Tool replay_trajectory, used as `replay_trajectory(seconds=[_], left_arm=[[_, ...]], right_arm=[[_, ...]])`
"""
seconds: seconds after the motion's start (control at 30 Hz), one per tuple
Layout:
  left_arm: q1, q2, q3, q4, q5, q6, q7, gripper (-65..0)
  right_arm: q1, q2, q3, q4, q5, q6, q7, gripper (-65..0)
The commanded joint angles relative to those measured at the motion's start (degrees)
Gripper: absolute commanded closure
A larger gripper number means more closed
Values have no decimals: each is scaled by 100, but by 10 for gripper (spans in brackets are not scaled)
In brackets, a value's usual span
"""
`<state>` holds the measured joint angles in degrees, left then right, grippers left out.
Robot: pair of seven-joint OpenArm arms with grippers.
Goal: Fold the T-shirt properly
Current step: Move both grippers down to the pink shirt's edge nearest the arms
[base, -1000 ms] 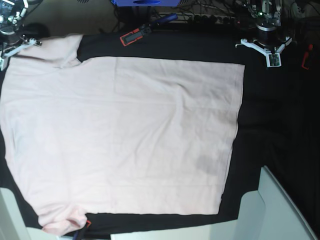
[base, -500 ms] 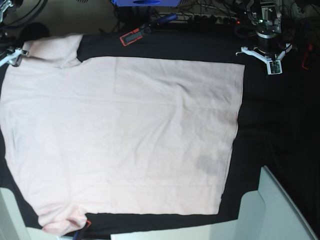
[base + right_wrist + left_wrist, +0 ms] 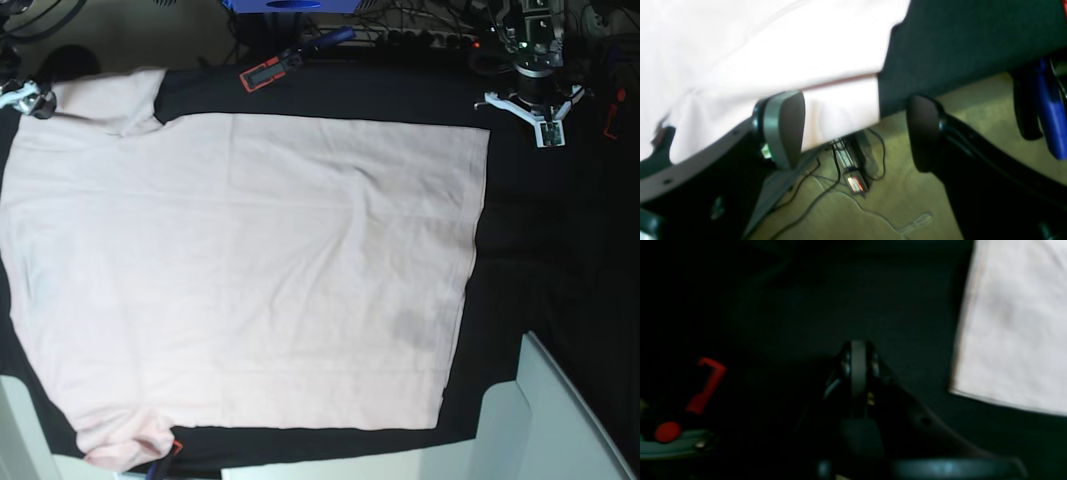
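Observation:
The pale pink T-shirt (image 3: 240, 270) lies spread flat, plain side up, on the black table cloth (image 3: 540, 250); one sleeve is at the far left (image 3: 115, 100), the other at the near left (image 3: 125, 445). My right gripper (image 3: 20, 97) is at the far left sleeve. In the right wrist view it (image 3: 853, 133) is open, with the sleeve's edge (image 3: 840, 110) between its fingers and the floor below. My left gripper (image 3: 545, 125) hovers over the cloth beyond the shirt's far right corner (image 3: 1007, 323). In the blurred left wrist view it (image 3: 858, 373) looks shut and empty.
A red-and-black clamp with a blue handle lies at the table's far edge. A red clamp (image 3: 612, 110) is at the far right. White boxes (image 3: 540, 420) stand at the near right. Cables lie on the floor (image 3: 853, 186).
My right gripper has opened at the left edge of the base view, beside the far sleeve. My left gripper has shifted slightly toward the near side. The shirt has not moved.

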<state>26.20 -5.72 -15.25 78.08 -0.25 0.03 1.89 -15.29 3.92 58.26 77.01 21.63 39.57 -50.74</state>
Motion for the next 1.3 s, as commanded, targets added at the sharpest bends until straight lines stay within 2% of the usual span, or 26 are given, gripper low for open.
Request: replay_trajectory(seconds=[0.0,0.2,0.33,0.73,1.1,1.27], left_arm=[[5,-48,-10,82,-6,19,-132,0],[13,-48,-10,82,-6,19,-132,0],[31,-48,-10,82,-6,19,-132,0],[40,-48,-10,82,-6,19,-132,0],[40,-48,-10,82,-6,19,-132,0],[40,-39,-10,73,-6,19,-132,0]], right_arm=[[-23,104,25,-22,57,43,32,-450],[-14,113,7,-154,48,43,50,-450],[-14,113,-19,-189,31,43,331,-450],[144,667,-28,-1051,39,43,402,-450],[259,614,-503,-1016,66,43,358,-448],[206,359,-503,-831,66,43,340,-447]])
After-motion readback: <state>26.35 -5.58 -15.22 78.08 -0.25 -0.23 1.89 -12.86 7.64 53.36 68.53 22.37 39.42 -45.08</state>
